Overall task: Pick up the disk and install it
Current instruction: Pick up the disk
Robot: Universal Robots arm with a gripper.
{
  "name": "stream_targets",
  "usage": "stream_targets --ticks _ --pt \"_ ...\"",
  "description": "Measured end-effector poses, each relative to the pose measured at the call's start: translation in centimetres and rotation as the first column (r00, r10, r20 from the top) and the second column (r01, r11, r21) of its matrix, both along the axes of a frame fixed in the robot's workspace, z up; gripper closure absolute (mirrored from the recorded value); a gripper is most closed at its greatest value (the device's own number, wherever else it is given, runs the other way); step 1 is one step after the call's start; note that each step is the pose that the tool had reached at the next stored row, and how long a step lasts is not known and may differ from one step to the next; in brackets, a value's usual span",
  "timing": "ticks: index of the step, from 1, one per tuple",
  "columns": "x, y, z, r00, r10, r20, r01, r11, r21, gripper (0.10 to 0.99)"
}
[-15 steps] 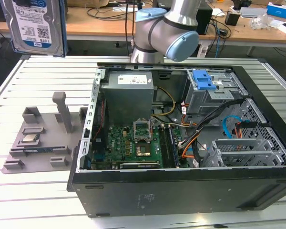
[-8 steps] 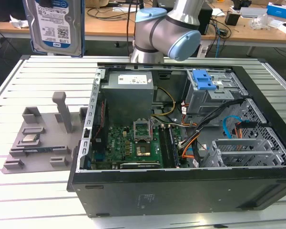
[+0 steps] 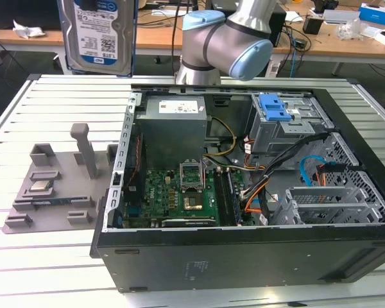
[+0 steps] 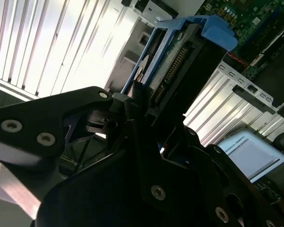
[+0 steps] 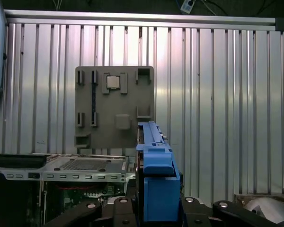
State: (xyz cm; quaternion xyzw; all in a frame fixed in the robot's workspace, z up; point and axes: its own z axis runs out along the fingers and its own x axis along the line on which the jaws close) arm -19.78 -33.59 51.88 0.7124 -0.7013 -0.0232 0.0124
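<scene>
Two black fingers (image 4: 136,113) squeeze the disk (image 4: 177,61) by its blue frame. It hangs high in the air, standing upright, beside the open computer case (image 3: 244,260), over the ribbed metal surface (image 3: 64,102).

My arm (image 3: 228,42) rises at the upper middle of the exterior view, its grey joints with pale blue caps folded close together. In the first wrist view my gripper (image 5: 158,213) is clamped on the disk (image 5: 157,175). My black fingers (image 5: 120,210) press against its blue-framed sides and hold it edge-on to that camera.
</scene>
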Motion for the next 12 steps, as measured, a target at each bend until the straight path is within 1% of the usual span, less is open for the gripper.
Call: stream_targets --ticks 6,9,11,12 --pt "2.44 0.0 0.0 1.0 0.0 -0.0001 0.0 1.0 0.0 0.722" --pt "4.49 0.0 0.0 1.0 0.0 0.0001 0.0 1.0 0.0 0.722" --pt "5.26 0.0 0.0 1.0 0.0 0.0 0.0 1.0 0.0 0.722" --pt "5.79 0.0 0.01 1.0 0.0 -0.0001 0.0 1.0 0.0 0.722"
